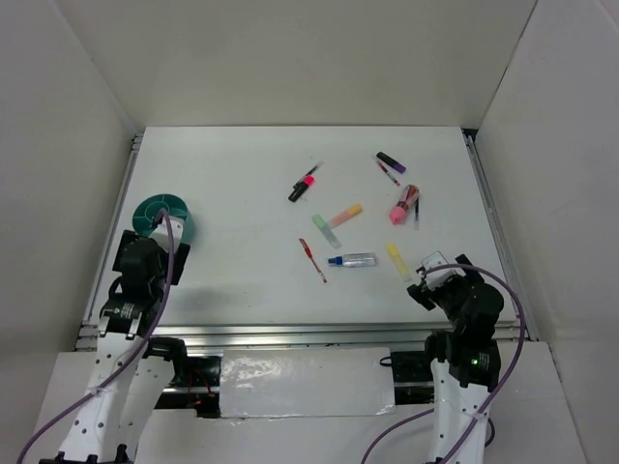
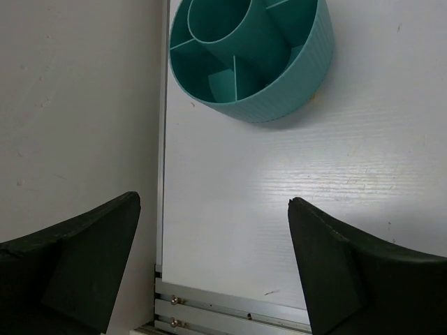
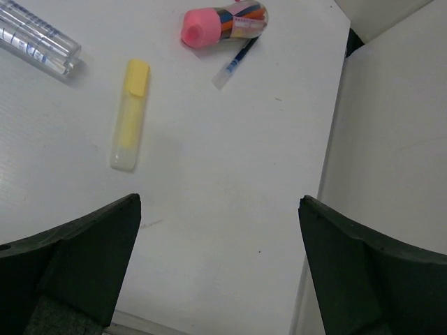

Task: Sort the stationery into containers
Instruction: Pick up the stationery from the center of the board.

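Note:
A round teal cup [image 1: 164, 217] with inner compartments stands at the table's left edge; it also shows in the left wrist view [image 2: 251, 56]. My left gripper [image 2: 213, 209] is open and empty just in front of it. Stationery lies scattered at centre and right: a black-pink marker [image 1: 304, 184], a green highlighter [image 1: 326, 230], an orange highlighter [image 1: 346, 213], a red pen [image 1: 312, 260], a clear blue-capped tube [image 1: 352, 259], a yellow highlighter [image 1: 398, 259], a clear pink-capped tube of coloured sticks and a purple-black marker [image 1: 391, 161]. My right gripper [image 3: 220, 209] is open and empty near the yellow highlighter [image 3: 129, 115].
White walls enclose the table on three sides. Metal rails [image 1: 290, 333] run along the near edge and the left and right sides. A thin dark pen [image 3: 236, 61] lies beside the pink-capped tube [image 3: 222, 24].

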